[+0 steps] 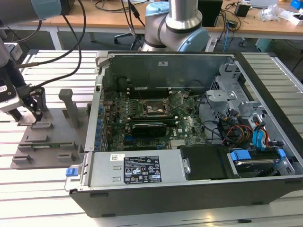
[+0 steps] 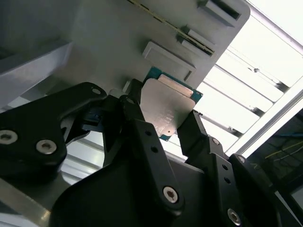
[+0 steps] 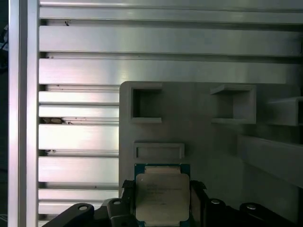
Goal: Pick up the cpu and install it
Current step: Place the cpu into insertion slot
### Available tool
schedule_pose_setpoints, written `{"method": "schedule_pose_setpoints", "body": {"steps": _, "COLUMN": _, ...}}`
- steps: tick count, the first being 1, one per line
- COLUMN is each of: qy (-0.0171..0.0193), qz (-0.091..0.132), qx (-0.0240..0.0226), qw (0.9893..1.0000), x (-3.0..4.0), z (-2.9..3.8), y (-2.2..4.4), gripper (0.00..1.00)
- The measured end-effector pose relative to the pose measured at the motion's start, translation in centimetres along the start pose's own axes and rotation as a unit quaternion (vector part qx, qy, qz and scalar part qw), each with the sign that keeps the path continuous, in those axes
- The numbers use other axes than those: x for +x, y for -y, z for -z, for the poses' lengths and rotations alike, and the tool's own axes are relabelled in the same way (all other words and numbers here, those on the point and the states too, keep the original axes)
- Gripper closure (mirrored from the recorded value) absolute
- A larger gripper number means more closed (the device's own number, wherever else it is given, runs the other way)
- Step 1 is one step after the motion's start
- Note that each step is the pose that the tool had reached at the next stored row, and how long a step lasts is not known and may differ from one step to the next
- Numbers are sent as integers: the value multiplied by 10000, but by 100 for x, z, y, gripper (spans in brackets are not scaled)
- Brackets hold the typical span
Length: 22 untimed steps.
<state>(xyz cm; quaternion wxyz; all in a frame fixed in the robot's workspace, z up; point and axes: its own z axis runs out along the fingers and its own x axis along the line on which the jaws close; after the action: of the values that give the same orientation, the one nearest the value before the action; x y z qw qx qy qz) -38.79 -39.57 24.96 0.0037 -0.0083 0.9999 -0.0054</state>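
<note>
One cpu point(image 2: 168, 106), silver on top with a green rim, is sitting between the black fingers point(image 2: 142, 137) of the gripper point(image 2: 163, 113) in both wrist views. The fingers are pressing on two opposite edges, so the claw is clenched on the chip. Whether the chip is resting on the surface under it or hanging just clear of it cannot be told. Close behind it, the grey tray point(image 3: 199, 142) is showing its raised rectangular pockets.

In the exterior view the gripper is hanging over that tray at mid-height on the exterior view's left, and the tray is lying on a slatted metal table point(image 1: 33, 194). An open computer case point(image 1: 265, 75) is taking up the centre and the exterior view's right. The black socket point(image 1: 152, 109) on its green board point(image 1: 189, 127) is lying well apart from the chip.
</note>
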Motion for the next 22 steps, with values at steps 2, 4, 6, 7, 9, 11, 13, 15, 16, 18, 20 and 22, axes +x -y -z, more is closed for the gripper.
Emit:
{"method": "schedule_pose_setpoints", "body": {"steps": 2, "qy": 1, "qz": 0, "qx": 0, "qw": 10000, "x": 0, "z": 25, "y": 0, "gripper": 45}}
{"method": "schedule_pose_setpoints", "body": {"steps": 4, "qy": 0, "qz": 0, "qx": 0, "qw": 10000, "x": 0, "z": 60, "y": 1, "gripper": 45}}
{"method": "schedule_pose_setpoints", "body": {"steps": 6, "qy": 0, "qz": 0, "qx": 0, "qw": 10000, "x": 0, "z": 93, "y": 1, "gripper": 45}}
{"method": "schedule_pose_setpoints", "body": {"steps": 7, "qy": 0, "qz": 0, "qx": 0, "qw": 10000, "x": -1, "z": 118, "y": 1, "gripper": 45}}
{"method": "schedule_pose_setpoints", "body": {"steps": 9, "qy": 1, "qz": 0, "qx": 0, "qw": 10000, "x": -1, "z": 151, "y": 2, "gripper": 45}}
{"method": "schedule_pose_setpoints", "body": {"steps": 11, "qy": 0, "qz": 0, "qx": 0, "qw": 10000, "x": -1, "z": 187, "y": 2, "gripper": 45}}
{"method": "schedule_pose_setpoints", "body": {"steps": 13, "qy": 0, "qz": 0, "qx": 0, "qw": 10000, "x": -2, "z": 251, "y": 3, "gripper": 45}}
{"method": "schedule_pose_setpoints", "body": {"steps": 15, "qy": 0, "qz": 0, "qx": 0, "qw": 10000, "x": -2, "z": 301, "y": 3, "gripper": 45}}
{"method": "schedule_pose_setpoints", "body": {"steps": 16, "qy": 0, "qz": 0, "qx": 0, "qw": 10000, "x": -2, "z": 323, "y": 3, "gripper": 45}}
{"method": "schedule_pose_setpoints", "body": {"steps": 18, "qy": 0, "qz": 0, "qx": 0, "qw": 10000, "x": -3, "z": 386, "y": 4, "gripper": 45}}
{"method": "schedule_pose_setpoints", "body": {"steps": 20, "qy": 0, "qz": 0, "qx": 0, "qw": 10000, "x": -3, "z": 441, "y": 5, "gripper": 45}}
{"method": "schedule_pose_setpoints", "body": {"steps": 22, "qy": 0, "qz": 0, "qx": 0, "qw": 10000, "x": -4, "z": 497, "y": 5, "gripper": 45}}
